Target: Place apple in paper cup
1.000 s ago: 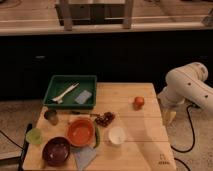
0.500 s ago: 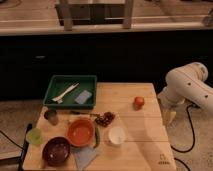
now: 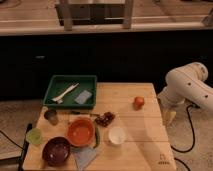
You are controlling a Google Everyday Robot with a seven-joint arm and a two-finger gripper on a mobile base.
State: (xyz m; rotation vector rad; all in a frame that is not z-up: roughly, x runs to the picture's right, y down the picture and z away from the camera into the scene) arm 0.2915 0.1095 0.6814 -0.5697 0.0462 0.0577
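The apple, small and red-orange, lies on the wooden table towards its right back part. The paper cup, white and upright, stands nearer the front, left of and below the apple. My white arm reaches in from the right. My gripper hangs just off the table's right edge, to the right of the apple and a little nearer the front. It holds nothing that I can see.
A green tray with a utensil and a blue sponge sits at the back left. An orange bowl, a purple bowl, a light green cup, a dark cup, a grape cluster and a blue cloth fill the left front.
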